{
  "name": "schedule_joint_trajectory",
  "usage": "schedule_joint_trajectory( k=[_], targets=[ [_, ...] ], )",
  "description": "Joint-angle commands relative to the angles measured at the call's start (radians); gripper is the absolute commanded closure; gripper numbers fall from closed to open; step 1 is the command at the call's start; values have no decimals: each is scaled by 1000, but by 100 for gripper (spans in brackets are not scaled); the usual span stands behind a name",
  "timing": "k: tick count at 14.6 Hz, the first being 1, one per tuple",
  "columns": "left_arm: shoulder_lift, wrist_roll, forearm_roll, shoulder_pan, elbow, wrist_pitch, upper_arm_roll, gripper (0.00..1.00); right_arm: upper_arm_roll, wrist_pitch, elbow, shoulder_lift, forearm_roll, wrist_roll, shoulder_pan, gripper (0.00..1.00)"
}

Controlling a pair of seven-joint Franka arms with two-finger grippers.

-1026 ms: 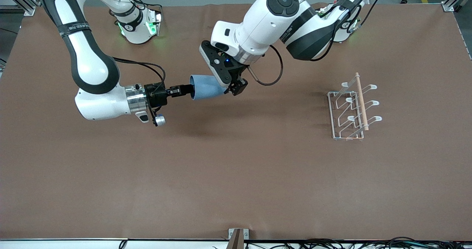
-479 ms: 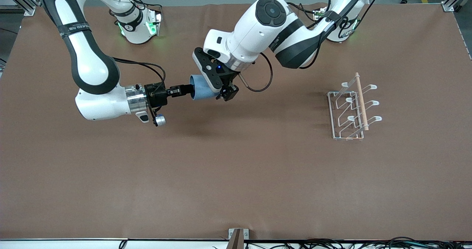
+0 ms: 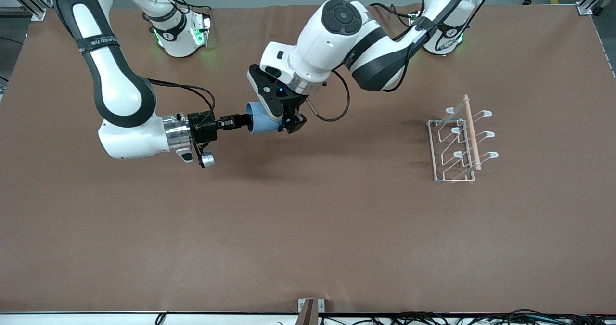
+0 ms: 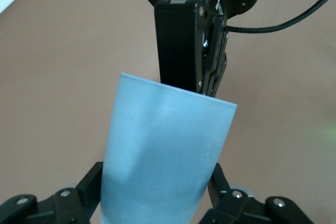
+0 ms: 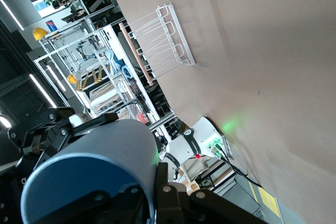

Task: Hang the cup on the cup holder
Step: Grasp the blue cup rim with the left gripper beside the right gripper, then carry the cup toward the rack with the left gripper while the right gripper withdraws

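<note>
cup held mid-air over mid-bench on its side, right gripper clamped on its rim, left gripper straddling the base end, jaws spread; cup holder toward left arm's end.

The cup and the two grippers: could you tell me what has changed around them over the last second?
The left gripper slid along the cup toward its rim end and now straddles it; whether it grips is unclear. The right gripper kept its hold on the rim, barely shifting. The cup holder stayed put.
</note>
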Motion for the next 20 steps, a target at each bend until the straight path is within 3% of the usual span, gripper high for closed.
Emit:
schedule_joint_trajectory(
  k=[1, 2, 3, 10, 12, 17, 20],
  targets=[
    [37, -17, 57, -27, 29, 22, 36, 83, 11, -32, 3, -21, 29, 19, 9, 85],
    [35, -17, 69, -26, 27, 18, 36, 85, 11, -32, 3, -21, 29, 19, 8, 38],
    [35, -17, 70, -25, 27, 16, 36, 85, 11, -32, 4, -23, 29, 19, 8, 0],
    [16, -15, 99, -4, 27, -46, 38, 89, 2, -3, 3, -32, 1, 19, 6, 0],
    [2, -15, 127, 10, 22, -109, 38, 89, 0, 72, 3, -38, -113, 19, 0, 0],
    [-10, -15, 164, 60, 26, -267, 38, 89, -16, 89, 32, -33, -310, 5, -60, 0],
    [-21, -14, 257, 71, 26, -391, 50, 89, -19, 125, 49, -33, -582, 2, -103, 0]
  ],
)
